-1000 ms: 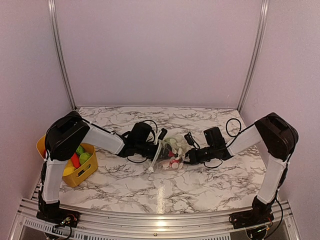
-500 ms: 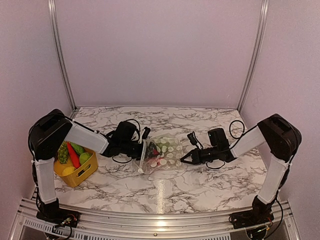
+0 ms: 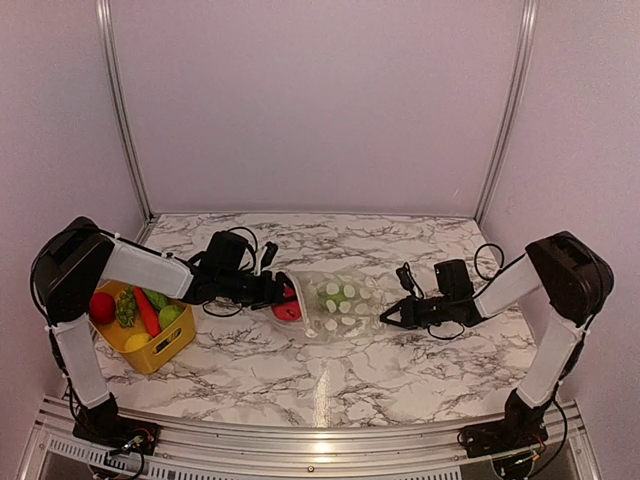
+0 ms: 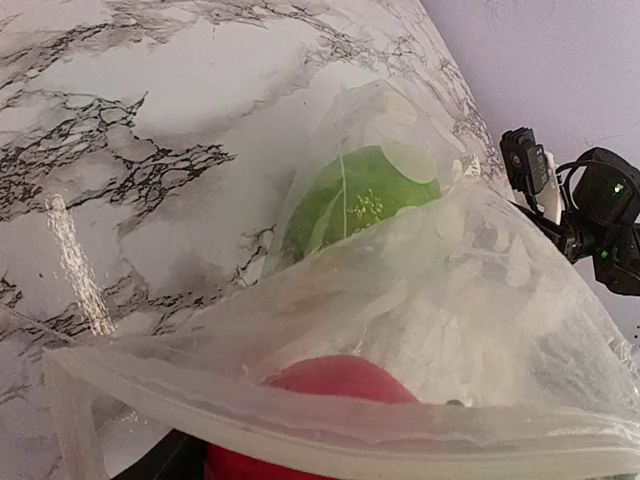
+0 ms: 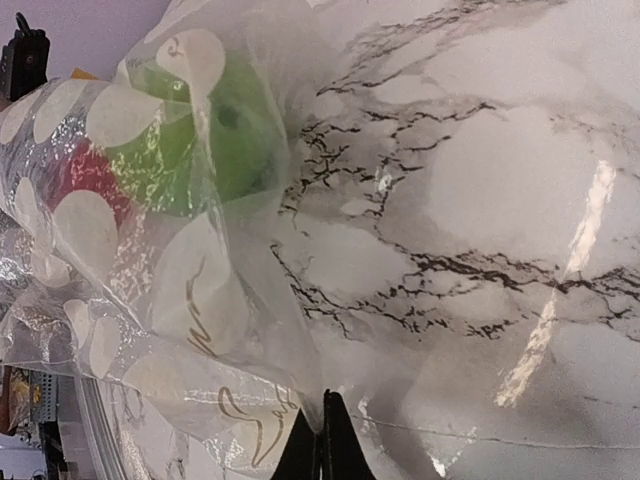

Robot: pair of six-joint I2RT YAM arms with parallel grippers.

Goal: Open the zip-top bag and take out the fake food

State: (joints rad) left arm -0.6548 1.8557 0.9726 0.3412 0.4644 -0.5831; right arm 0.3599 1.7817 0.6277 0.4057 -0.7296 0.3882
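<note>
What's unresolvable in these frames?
1. Left tool state: tiny in the top view; in its wrist view the zip-top bag covers it.
2. Red piece: cut by the bottom edge, left wrist view; type unclear.
3. Food count: crumpled dotted film hides anything behind the green fruit, right wrist view.

No text, brand, number or sign can be read in any view. The zip-top bag carries thin gold curling marks at the lower left of the right wrist view, but they form no legible letters.
</note>
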